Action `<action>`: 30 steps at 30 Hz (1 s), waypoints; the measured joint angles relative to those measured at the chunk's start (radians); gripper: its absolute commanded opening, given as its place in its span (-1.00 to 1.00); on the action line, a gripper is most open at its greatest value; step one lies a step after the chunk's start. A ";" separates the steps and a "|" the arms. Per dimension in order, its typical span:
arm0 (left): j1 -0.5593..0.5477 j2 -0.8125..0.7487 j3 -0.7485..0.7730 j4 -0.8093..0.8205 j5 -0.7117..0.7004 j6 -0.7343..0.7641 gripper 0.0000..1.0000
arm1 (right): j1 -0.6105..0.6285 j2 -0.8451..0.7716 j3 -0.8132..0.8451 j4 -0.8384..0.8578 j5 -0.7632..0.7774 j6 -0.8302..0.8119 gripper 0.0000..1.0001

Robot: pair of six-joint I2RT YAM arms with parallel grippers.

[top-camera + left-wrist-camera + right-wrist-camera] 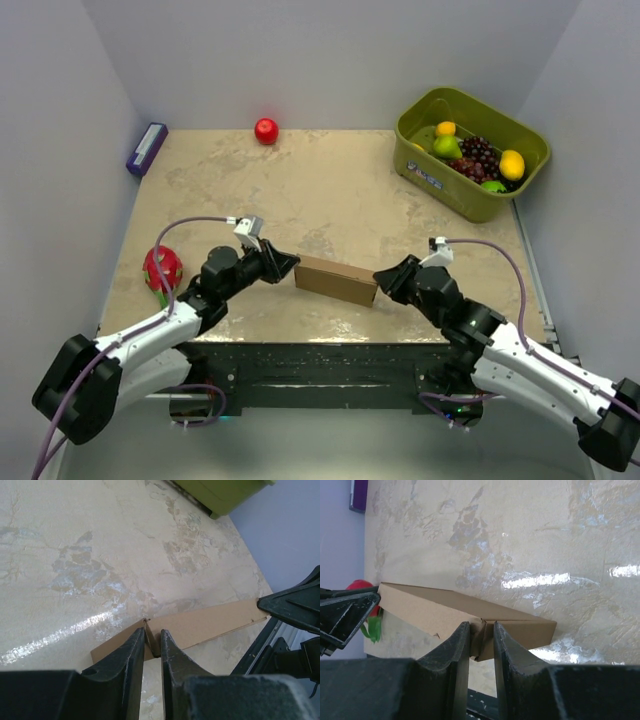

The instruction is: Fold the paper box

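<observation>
The paper box (335, 279) is a plain brown, box-shaped piece of cardboard near the table's front edge, stretched between both grippers. My left gripper (289, 265) is shut on its left end. In the left wrist view the fingers (134, 647) pinch a corner of the paper box (210, 625). My right gripper (381, 284) is shut on the right end. The right wrist view shows a creased corner flap of the paper box (430, 610) clamped in that gripper (481, 639). The box seems to sit slightly off the tabletop.
An olive-green bin (450, 190) with several fruits stands at the back right. A red apple (266, 131) lies at the back middle and a purple block (147, 148) at the back left. A red dragon fruit (162, 268) lies beside the left arm.
</observation>
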 measured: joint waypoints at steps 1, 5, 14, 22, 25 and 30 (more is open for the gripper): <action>0.000 0.007 0.000 0.010 0.000 0.002 -0.88 | 0.000 0.010 0.003 0.009 0.006 -0.008 -0.73; 0.006 0.056 0.004 0.079 -0.005 0.021 -0.88 | -0.007 0.071 0.031 0.037 0.032 -0.050 -0.73; 0.012 0.151 0.090 0.099 -0.021 0.140 -0.91 | -0.014 0.163 0.074 0.090 0.086 -0.164 -0.73; 0.012 0.070 0.016 0.127 -0.034 0.165 -0.89 | -0.014 0.161 0.061 0.146 0.032 -0.235 -0.67; 0.012 0.011 -0.022 0.121 -0.045 0.164 -0.88 | -0.003 0.155 0.041 0.179 0.006 -0.245 -0.59; 0.011 -0.098 -0.059 0.050 -0.082 0.161 -0.37 | 0.064 0.147 0.038 0.186 0.004 -0.261 -0.22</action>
